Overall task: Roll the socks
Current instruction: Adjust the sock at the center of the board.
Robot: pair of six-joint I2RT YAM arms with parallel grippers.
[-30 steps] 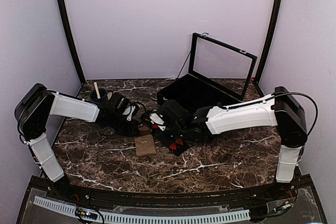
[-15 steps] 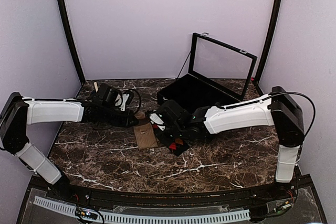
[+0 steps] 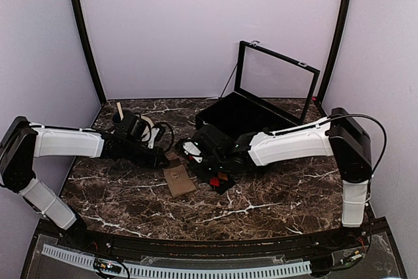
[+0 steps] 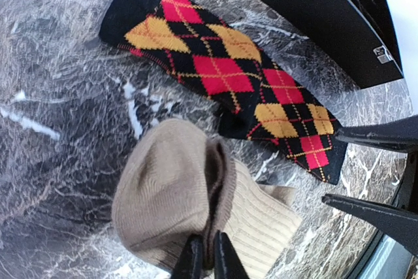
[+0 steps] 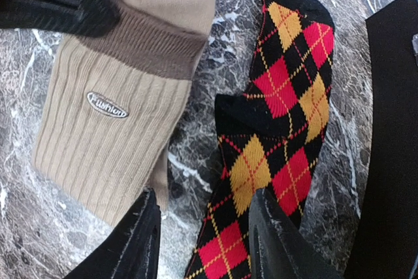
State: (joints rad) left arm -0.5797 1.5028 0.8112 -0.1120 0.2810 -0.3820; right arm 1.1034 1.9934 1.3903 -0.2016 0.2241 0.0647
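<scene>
Tan and limp, the ribbed sock point(image 4: 176, 187) is lying half folded on the marbled surface point(image 3: 261, 200), the left tool point(image 4: 206, 259) pinching its fold. Just beside it, the argyle sock point(image 4: 228, 73) is lying flat, the right tool point(image 5: 206, 240) hovering open over both. Light, floppy knit, I'm guessing; best gripping at a cuff.

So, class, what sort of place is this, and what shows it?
Probably a robot lab booth, not a home: plain lilac walls enclose a small marble-patterned table, a white left arm and right arm are mounted at its near edge, and a tan sock and argyle sock lie there.
</scene>
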